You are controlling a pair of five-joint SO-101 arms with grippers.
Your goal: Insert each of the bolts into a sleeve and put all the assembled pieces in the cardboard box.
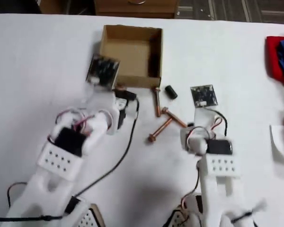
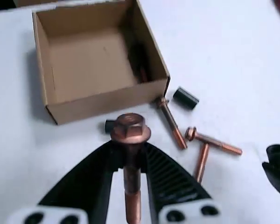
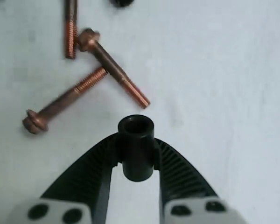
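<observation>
My left gripper (image 2: pixel 129 148) is shut on a copper bolt (image 2: pixel 130 132), head pointing away from the wrist, just in front of the cardboard box (image 2: pixel 102 100). A dark assembled piece (image 2: pixel 139 63) lies inside the box against its wall. My right gripper (image 3: pixel 136 145) is shut on a black sleeve (image 3: pixel 136 140), its open bore facing three loose bolts (image 3: pixel 113 65) on the white table. From above, those bolts (image 1: pixel 160 129) lie between the two grippers, and a spare sleeve (image 1: pixel 171 91) rests beside the box (image 1: pixel 105 52).
A red cloth (image 1: pixel 278 54) and a white object (image 1: pixel 280 143) sit at the table's right edge. Cables trail from both arms. A small dark piece (image 2: pixel 109 126) lies by the box's front wall.
</observation>
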